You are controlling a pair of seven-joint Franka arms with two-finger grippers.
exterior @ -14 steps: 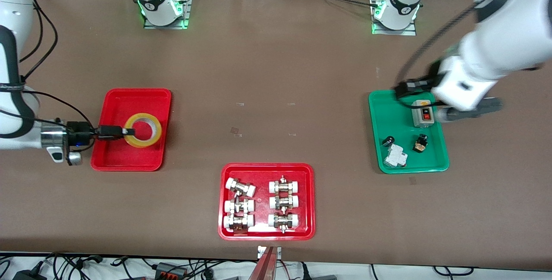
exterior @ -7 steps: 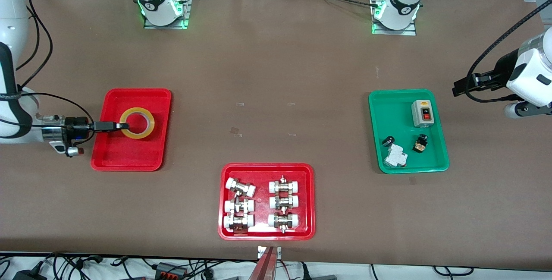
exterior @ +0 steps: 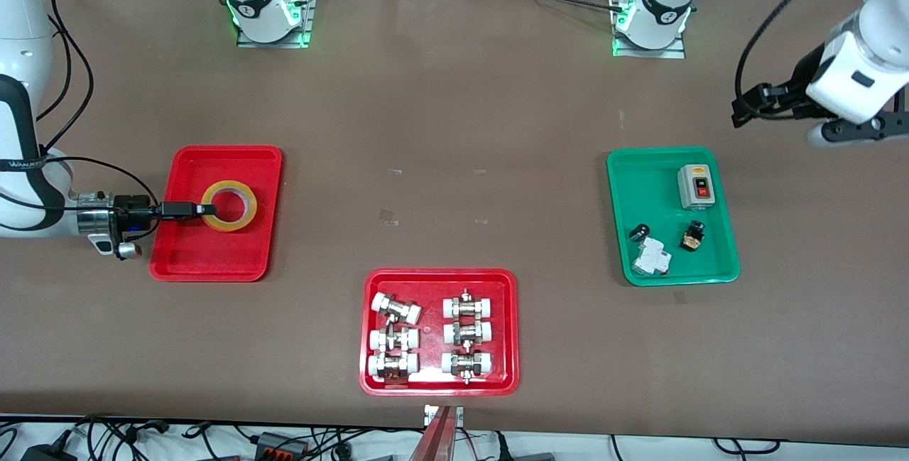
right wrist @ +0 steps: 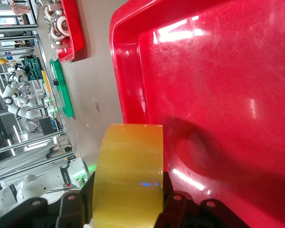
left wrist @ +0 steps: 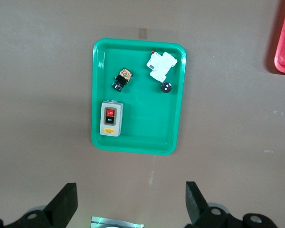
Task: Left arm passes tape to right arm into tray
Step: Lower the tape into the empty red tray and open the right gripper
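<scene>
The yellow tape roll (exterior: 250, 209) lies flat in my right gripper (exterior: 206, 210), which is shut on its rim, low over the plain red tray (exterior: 192, 262). In the right wrist view the tape (right wrist: 128, 175) sits between the fingers (right wrist: 76, 209), and its shadow falls on the tray floor (right wrist: 228, 95). My left gripper (exterior: 863, 131) is open and empty, up in the air over bare table beside the green tray (exterior: 618, 219). The left wrist view shows its fingers (left wrist: 66, 204) spread wide, with the green tray (left wrist: 97, 95) below.
A red tray (exterior: 439, 275) with several white-capped metal fittings stands near the front camera. The green tray holds a grey switch box (exterior: 695, 187), a white breaker (exterior: 652, 257) and small black parts. Both arm bases stand along the table's edge farthest from the front camera.
The left arm has swung off the green tray toward its end of the table. The right gripper, with the tape, has shifted slightly over the red tray.
</scene>
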